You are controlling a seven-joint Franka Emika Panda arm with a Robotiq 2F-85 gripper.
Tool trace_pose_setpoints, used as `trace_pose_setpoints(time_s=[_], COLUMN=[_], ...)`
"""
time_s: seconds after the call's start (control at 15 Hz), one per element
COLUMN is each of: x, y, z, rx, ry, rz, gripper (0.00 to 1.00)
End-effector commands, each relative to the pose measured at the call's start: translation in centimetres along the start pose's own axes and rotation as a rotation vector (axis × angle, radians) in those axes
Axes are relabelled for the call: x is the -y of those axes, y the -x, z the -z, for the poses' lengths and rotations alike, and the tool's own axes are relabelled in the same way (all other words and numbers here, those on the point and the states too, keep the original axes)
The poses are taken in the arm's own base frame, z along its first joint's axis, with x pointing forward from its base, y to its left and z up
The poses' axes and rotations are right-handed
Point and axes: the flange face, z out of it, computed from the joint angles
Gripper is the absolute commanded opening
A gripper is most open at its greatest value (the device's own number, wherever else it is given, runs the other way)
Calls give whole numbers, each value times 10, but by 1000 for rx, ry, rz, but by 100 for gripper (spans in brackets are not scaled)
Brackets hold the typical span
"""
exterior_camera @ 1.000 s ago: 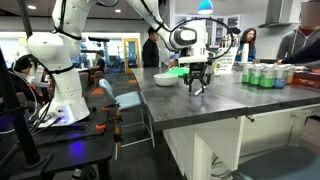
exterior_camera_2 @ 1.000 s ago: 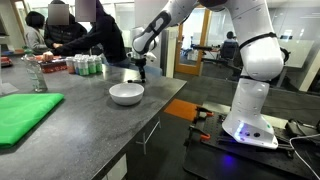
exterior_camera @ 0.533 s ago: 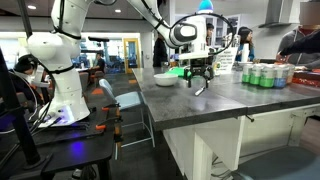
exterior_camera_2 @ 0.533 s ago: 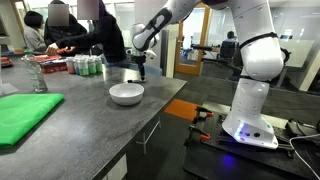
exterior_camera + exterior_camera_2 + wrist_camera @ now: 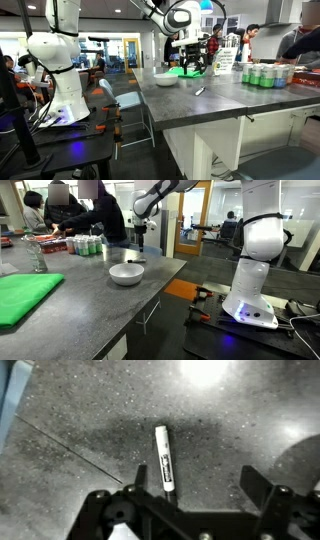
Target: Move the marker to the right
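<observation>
The marker [image 5: 163, 460] is a slim stick with a dark label. It lies flat on the grey speckled countertop [image 5: 80, 420], apart from the fingers. In an exterior view the marker [image 5: 200, 90] shows as a small dark stick on the counter, in front of and below the gripper [image 5: 190, 64]. My gripper [image 5: 195, 485] is open and empty, raised above the counter, with the marker close to one finger. It hangs above the counter's far end in an exterior view [image 5: 139, 227], where I can also make out the marker.
A white bowl [image 5: 165, 78] [image 5: 126, 274] stands on the counter near the marker. A flat bright-green item [image 5: 25, 295] lies at the near end. Several cans [image 5: 265, 75] [image 5: 85, 246] stand on the counter. People stand behind the counter [image 5: 95, 210].
The gripper was low at the counter around the marker. It has opened and risen, and the marker now lies free on the counter.
</observation>
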Motion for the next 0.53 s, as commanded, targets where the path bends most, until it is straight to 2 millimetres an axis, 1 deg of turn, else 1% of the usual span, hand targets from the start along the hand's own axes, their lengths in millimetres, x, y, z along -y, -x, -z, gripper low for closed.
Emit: trace_pose_setpoints(time_s=[0.0,0.13,0.27,0.4,0.47], x=[28,40,48,54,56], y=[12,12,11,9,6], z=[36,55,67,69,65], rx=[2,-11,-37,-37,-30], ry=[-56,-74,-71,-57,-57], rz=[-191,-292,-349,-368,-373], gripper=[100,100,100,100,100])
